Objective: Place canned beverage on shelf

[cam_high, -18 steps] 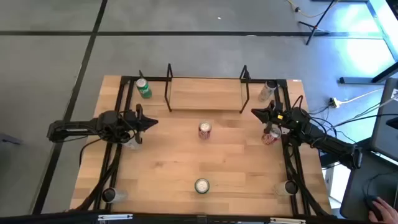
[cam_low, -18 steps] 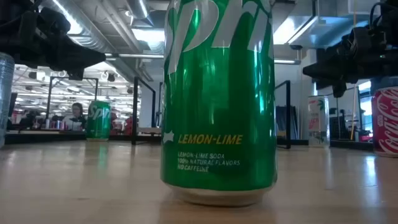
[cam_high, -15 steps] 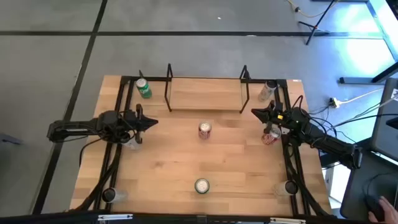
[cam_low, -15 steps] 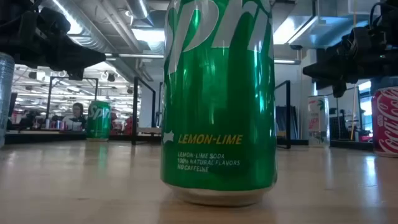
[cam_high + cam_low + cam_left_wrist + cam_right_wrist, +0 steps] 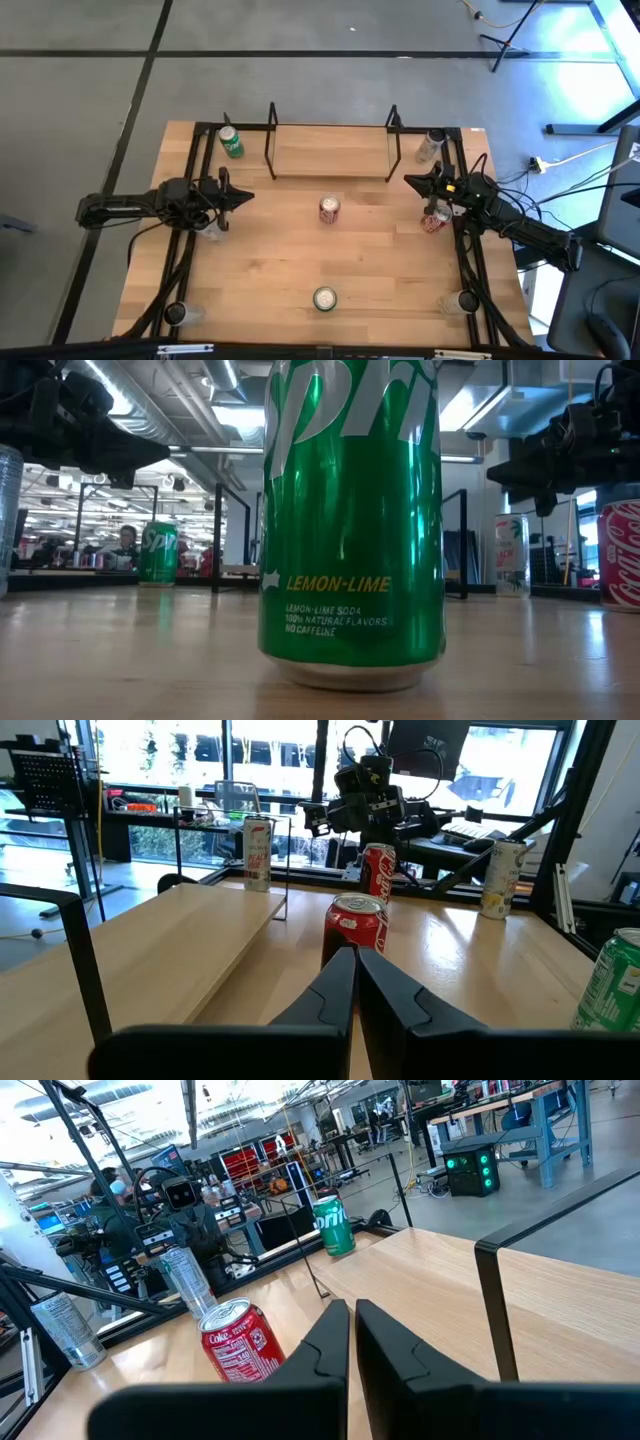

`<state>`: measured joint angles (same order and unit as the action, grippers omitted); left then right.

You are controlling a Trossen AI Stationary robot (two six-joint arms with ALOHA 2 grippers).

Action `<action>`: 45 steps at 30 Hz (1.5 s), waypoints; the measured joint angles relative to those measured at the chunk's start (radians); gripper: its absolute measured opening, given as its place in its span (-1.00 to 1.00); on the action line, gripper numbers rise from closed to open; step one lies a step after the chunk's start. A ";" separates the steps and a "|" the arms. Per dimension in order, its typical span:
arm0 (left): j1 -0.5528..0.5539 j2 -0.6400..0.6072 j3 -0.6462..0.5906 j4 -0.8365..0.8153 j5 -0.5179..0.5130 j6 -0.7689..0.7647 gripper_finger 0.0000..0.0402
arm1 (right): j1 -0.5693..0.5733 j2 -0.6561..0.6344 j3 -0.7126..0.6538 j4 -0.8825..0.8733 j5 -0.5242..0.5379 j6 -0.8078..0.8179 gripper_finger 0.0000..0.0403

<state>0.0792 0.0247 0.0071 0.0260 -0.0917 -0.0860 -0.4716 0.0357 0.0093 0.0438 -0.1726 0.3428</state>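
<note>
The shelf [image 5: 330,152], a light wooden board with black upright frames at both ends, stands at the table's far middle and bears nothing. A red can [image 5: 329,208] stands upright on the table just in front of it, and shows in the left wrist view [image 5: 355,925] and the right wrist view [image 5: 238,1342]. My left gripper [image 5: 245,197] is shut and empty, left of that can, pointing at it. My right gripper [image 5: 410,181] is shut and empty, right of it, beside a second red can [image 5: 435,219].
A green can [image 5: 231,142] stands at the far left, a pale can [image 5: 431,145] at the far right, and a green can [image 5: 325,298] near the front edge, filling the low view [image 5: 350,520]. Pale cans stand at the front corners [image 5: 176,313] [image 5: 465,300].
</note>
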 joint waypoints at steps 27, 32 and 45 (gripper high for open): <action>0.000 0.000 0.000 0.021 -0.113 0.013 -0.95 | 0.000 0.000 0.000 0.012 0.010 0.007 -0.94; 0.000 0.000 0.000 0.086 -0.093 -0.260 -0.95 | 0.000 0.000 0.000 0.020 -0.021 0.143 -0.94; 0.000 0.001 0.016 0.429 -0.238 -0.429 -0.95 | 0.001 0.012 0.026 0.222 -0.001 0.331 -0.94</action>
<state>0.0792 0.0254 0.0235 0.4554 -0.3297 -0.5153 -0.4706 0.0474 0.0357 0.2661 -0.1736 0.6741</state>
